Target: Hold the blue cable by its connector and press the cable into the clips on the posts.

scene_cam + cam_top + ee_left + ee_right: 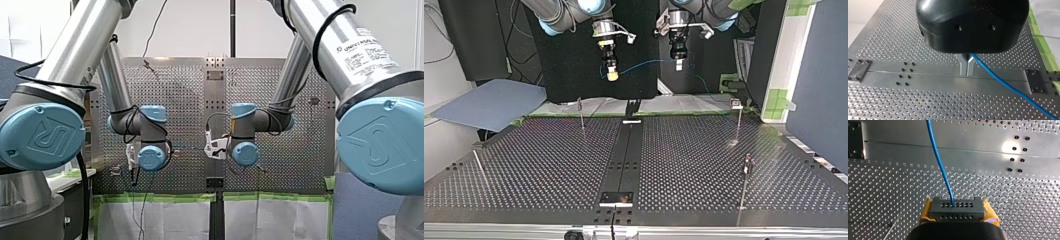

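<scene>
The blue cable (644, 64) hangs in a shallow arc between my two grippers, high above the perforated table (549, 165). In the right wrist view, my right gripper (957, 207) has its yellow pads (926, 213) shut on the grey connector (958, 210), and the cable (936, 155) runs straight ahead from it. My left gripper (967, 73) has its metal fingers shut on the cable (1008, 86), which trails off beside it. In the top view, my right gripper (612, 74) is at the left and my left gripper (678, 63) is at the right.
Thin posts stand on the table: one at the back left (581, 114), one at the back right (738, 120), one at the near right (745, 182), and a leaning rod (480, 169) at the near left. A dark rail (624, 155) runs down the middle. A blue sheet (489, 102) lies beyond the left edge.
</scene>
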